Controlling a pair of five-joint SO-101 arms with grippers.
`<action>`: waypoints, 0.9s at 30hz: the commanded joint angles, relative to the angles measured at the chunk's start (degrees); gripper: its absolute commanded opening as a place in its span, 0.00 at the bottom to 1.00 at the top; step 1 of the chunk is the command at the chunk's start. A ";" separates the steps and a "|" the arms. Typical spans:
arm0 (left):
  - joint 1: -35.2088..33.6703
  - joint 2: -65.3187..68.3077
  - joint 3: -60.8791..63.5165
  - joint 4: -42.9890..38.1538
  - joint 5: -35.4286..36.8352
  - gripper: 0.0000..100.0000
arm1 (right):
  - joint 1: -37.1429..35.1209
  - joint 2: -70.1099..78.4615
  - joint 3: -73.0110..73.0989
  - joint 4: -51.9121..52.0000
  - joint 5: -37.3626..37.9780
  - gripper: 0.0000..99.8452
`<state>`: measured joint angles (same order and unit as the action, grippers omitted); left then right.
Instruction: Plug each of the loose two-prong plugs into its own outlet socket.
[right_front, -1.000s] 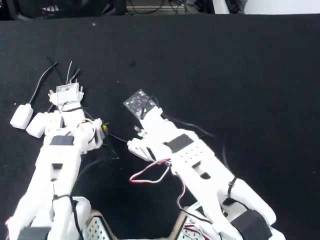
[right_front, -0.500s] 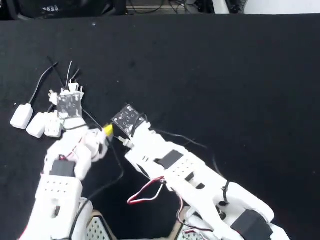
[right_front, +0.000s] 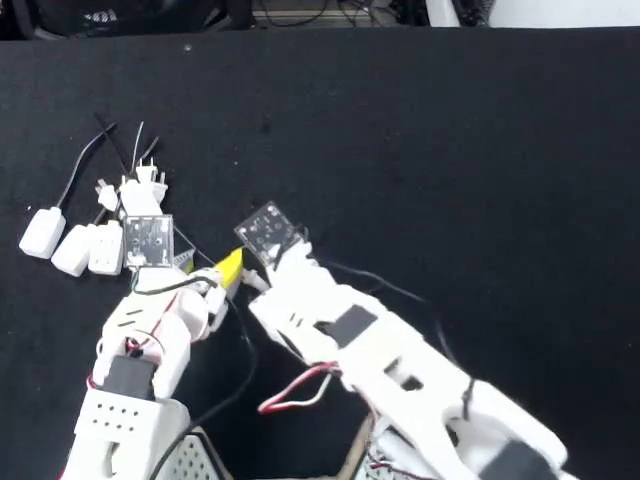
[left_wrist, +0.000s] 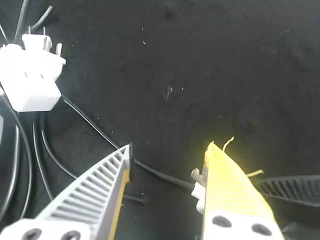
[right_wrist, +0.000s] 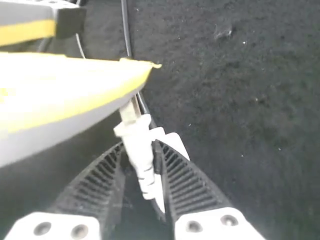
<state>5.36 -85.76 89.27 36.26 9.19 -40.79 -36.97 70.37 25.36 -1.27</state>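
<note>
My right gripper (right_wrist: 140, 146) is shut on a small white two-prong plug (right_wrist: 138, 150) with a thin black cable (right_wrist: 131, 75). In the high view it (right_front: 250, 282) sits left of centre on the black table. My left gripper (left_wrist: 170, 152) stands open just beside it, its yellow finger (right_wrist: 75, 92) almost against the held plug (left_wrist: 197, 186). White outlet sockets (right_front: 75, 248) lie in a row at the far left. Loose white plugs (right_front: 143, 181) with prongs up lie just behind them. One white socket block (left_wrist: 30, 85) lies off to the side of my left gripper.
Black cables (right_front: 85, 160) trail from the sockets and plugs at the left, and one cable (left_wrist: 90, 130) runs between the left gripper's fingers. The black table (right_front: 450, 150) stretches bare to the right and back.
The left arm has risen a little, its gripper swinging right toward the right gripper. The right gripper has shifted slightly left with the plug.
</note>
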 joint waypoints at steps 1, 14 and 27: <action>1.01 -0.62 -0.13 -0.18 -1.58 0.24 | -0.79 -10.24 1.36 2.46 -0.44 0.01; 0.84 -0.62 -0.04 -0.18 -1.93 0.24 | -0.35 -32.66 12.35 2.73 6.68 0.01; 1.01 -0.70 -0.04 0.53 -1.93 0.24 | 2.55 -28.79 12.70 -0.35 1.05 0.01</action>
<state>5.45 -86.11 89.45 36.26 7.87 -40.88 -67.03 84.35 27.91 2.15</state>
